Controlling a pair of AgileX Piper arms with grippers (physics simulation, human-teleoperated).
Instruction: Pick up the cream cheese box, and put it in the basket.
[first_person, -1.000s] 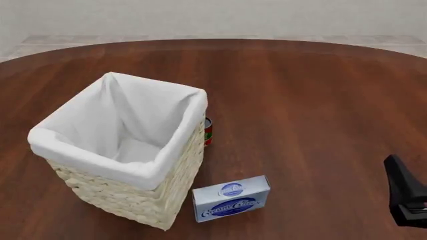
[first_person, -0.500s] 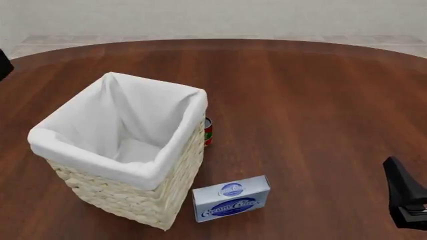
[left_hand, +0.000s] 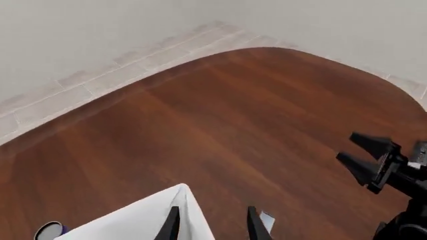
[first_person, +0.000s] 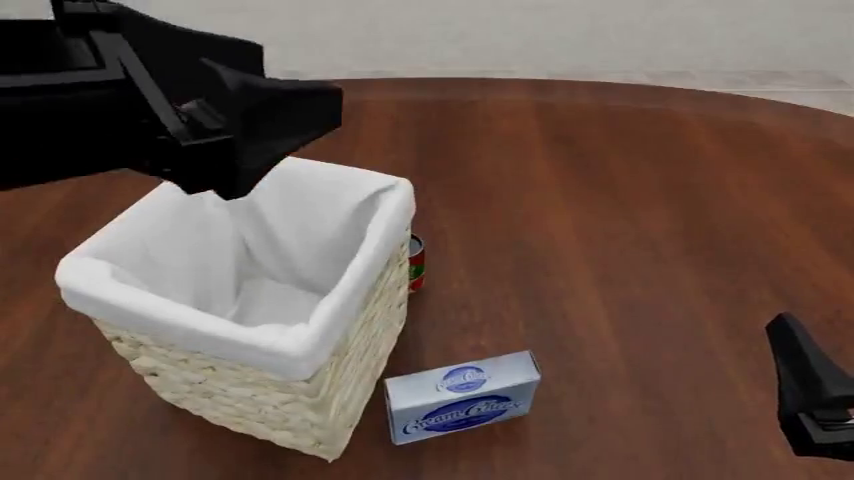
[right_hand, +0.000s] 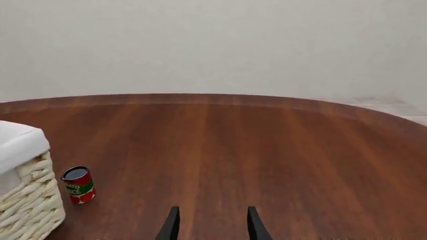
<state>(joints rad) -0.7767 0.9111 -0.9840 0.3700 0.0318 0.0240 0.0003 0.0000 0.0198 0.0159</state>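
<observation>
Front view: we had right gripper (first_person: 811, 400) low at table's near edge, fingers apart, nothing held. Cream cheese box (first_person: 462, 396) lay well left of it, untouched, just beside basket (first_person: 350, 330). Left gripper (first_person: 240, 125) hovered above basket's far rim, fingers parted, empty. We judged approach step; next: reach, grip box.

Cream cheese box (first_person: 462, 397) on table (first_person: 641, 200) beside basket (first_person: 240, 310), left arm (first_person: 147, 105) above.

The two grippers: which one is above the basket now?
The left gripper, high over the basket; the right gripper stays low at the table's right edge.
</observation>
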